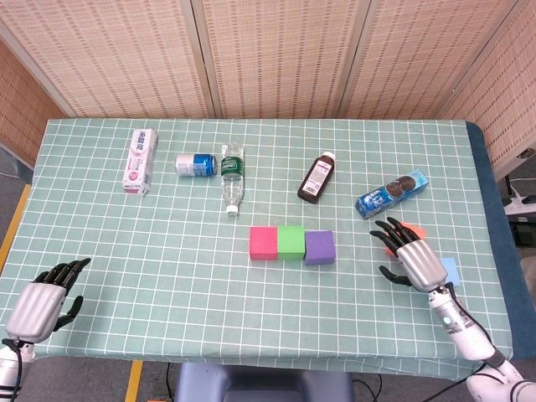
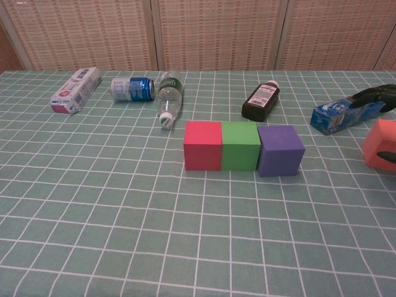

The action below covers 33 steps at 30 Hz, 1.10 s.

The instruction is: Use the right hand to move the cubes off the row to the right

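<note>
1. Cubes: pink cube (image 1: 264, 242), green cube (image 1: 291, 241) and purple cube (image 1: 320, 247) touch in a row mid-tabletop (image 1: 167, 268), not yet moved.
2. Red cube (image 2: 382, 144) and light-blue cube (image 1: 449, 270) lie well right, likely already cleared.
3. Right hand (image 1: 412, 259) hovers between them and the row, fingers spread, holding nothing.
4. Left hand (image 1: 40, 303) idles at the near-left edge, fingers loosely apart, holding nothing.

We count five foam cubes: a pink cube (image 1: 263, 243), a green cube (image 1: 291, 241) and a purple cube (image 1: 319, 247) in a row, then a red-orange cube (image 2: 380, 143) and a light blue cube (image 1: 447, 270) at the right. Two robot hands show.
</note>
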Tool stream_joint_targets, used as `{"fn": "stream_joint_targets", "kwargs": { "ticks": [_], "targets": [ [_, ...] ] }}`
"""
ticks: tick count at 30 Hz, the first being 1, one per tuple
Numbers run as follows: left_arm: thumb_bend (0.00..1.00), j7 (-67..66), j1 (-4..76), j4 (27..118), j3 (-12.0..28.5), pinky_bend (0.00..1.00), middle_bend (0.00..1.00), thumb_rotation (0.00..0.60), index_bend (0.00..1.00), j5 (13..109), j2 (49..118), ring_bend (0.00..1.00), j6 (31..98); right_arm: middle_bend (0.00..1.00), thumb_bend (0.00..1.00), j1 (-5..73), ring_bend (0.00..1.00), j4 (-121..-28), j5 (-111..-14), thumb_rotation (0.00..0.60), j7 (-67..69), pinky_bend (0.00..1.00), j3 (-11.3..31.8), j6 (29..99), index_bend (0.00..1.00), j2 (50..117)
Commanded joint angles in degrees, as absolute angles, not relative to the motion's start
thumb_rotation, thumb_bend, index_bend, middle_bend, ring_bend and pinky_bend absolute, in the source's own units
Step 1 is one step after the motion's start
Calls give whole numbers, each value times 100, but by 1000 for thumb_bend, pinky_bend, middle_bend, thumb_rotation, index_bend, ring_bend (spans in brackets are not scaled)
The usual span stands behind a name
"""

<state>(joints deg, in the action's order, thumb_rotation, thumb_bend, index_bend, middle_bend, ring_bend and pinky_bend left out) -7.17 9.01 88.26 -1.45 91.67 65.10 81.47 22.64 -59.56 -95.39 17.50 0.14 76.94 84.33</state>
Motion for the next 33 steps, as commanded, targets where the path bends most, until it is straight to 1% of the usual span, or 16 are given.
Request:
{"fn": "stream_joint_targets", "kwargs": {
  "ticks": [1,6,9,14,20,22,25,27,29,33],
  "targets": [
    [469,-689,884,8827,-142,398,202,600,132,9175,6495,219,8191,76,214,2579,0,-6012,-9675,600,1890,207,-51,7307,162,8564],
    [469,-639,876,8813,-135,398,202,600,132,9160,6484,218,8206,76,148,2847,0,-6167,-9583,600,2137,207,-48,6832,149,8638],
    [470,-636,878,8814,-140,398,202,600,132,9180,6480,219,8212,76,129,3024,0,-6193,-9484,600,2361,207,-1,6549,135,8711],
    [469,-599,857,8806,-139,398,202,600,132,9192,6473,218,8260,76,128,3194,0,-6049,-9401,600,2576,207,78,6399,128,8894],
    [469,-578,865,8802,-130,398,202,600,132,9161,6466,219,8231,75,129,3327,0,-5860,-9419,600,2826,207,96,6413,132,9067],
    [469,-594,866,8804,-134,398,202,600,132,9176,6469,218,8236,78,129,3358,0,-5730,-9420,600,2880,207,101,6434,149,9165],
    [469,-614,862,8809,-143,398,201,600,132,9196,6473,218,8245,120,129,3390,6,-5524,-9400,600,2977,226,101,6441,188,9310],
    [469,-614,861,8808,-144,397,202,600,132,9196,6474,218,8244,139,129,3410,28,-5397,-9383,600,3017,236,99,6426,204,9381],
    [469,-611,864,8809,-141,398,202,600,132,9190,6473,219,8238,174,129,3421,79,-5243,-9368,600,3048,248,97,6438,222,9464],
    [468,-598,859,8805,-140,398,202,600,132,9196,6469,218,8252,275,129,3403,203,-4975,-9363,600,3076,361,81,6537,276,9601]
  ]
}}
